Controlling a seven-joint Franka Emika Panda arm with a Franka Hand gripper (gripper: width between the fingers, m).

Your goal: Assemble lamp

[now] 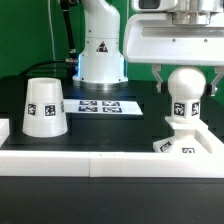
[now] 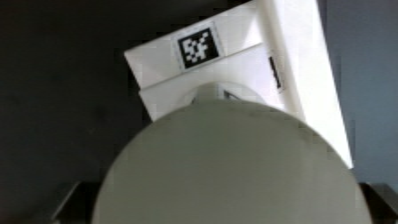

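The ball bulb (image 1: 186,90) stands upright in the low blocky base (image 1: 186,141) at the exterior view's right, against the front rail. My gripper (image 1: 186,80) comes down from above with a grey finger on each side of the ball and is shut on it. In the wrist view the bulb (image 2: 222,165) fills the lower picture, with the tagged base (image 2: 210,58) beyond it and the fingers (image 2: 68,205) only just showing at its sides. The cup-like shade (image 1: 45,108) stands mouth down at the exterior view's left, well apart.
The marker board (image 1: 100,105) lies flat at the middle back, in front of the robot's pedestal (image 1: 100,55). A long white rail (image 1: 100,162) runs along the table's front edge, with a short piece at the far left.
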